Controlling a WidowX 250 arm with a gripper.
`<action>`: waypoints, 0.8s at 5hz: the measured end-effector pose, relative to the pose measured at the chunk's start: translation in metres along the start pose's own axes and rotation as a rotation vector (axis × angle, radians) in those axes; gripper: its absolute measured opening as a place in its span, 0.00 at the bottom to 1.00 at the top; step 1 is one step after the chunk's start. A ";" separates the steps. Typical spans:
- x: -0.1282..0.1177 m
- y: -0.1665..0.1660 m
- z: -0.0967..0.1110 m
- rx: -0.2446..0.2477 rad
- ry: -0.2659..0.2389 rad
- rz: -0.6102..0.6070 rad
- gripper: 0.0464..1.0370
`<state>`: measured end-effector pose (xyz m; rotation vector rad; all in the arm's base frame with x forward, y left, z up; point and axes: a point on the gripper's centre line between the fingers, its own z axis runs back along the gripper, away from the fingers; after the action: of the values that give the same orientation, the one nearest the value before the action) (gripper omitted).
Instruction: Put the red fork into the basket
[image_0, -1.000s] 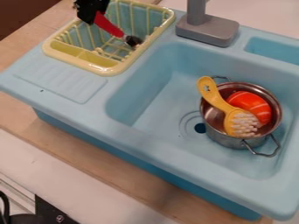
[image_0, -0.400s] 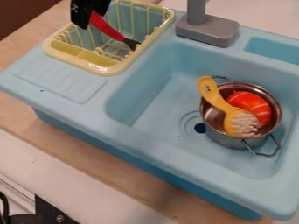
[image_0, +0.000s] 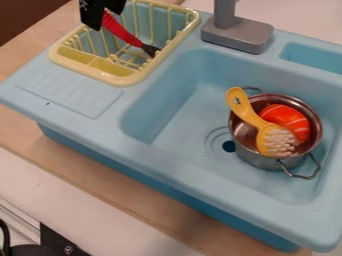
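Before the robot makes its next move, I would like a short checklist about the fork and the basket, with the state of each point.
1. Dark head of the red fork inside the yellow basket: ok.
2. Whole fork lying down in the basket: not ok, its handle slants up to the tool.
3. Fork free of the tool's grip: cannot tell.
4. Basket standing upright: ok.
5. Pot and brush away from the tool: ok.

Red fork (image_0: 121, 31) tilted inside the yellow basket (image_0: 119, 80), its upper end at the black pincer (image_0: 103, 18).
The fork's dark head points down near the basket's sink-side wall; in the blue sink (image_0: 170, 107), a metal pot (image_0: 257, 158) holds a yellow-handled brush (image_0: 246, 112) beside an orange, white-striped piece (image_0: 286, 116).
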<state>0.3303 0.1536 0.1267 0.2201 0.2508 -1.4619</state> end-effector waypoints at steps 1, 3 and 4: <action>0.017 0.000 0.014 0.106 -0.104 -0.070 0.94; 0.040 -0.027 0.036 0.278 -0.239 -0.242 0.94; 0.059 -0.037 0.049 0.320 -0.266 -0.455 0.94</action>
<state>0.3008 0.0794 0.1560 0.2322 -0.1650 -1.9613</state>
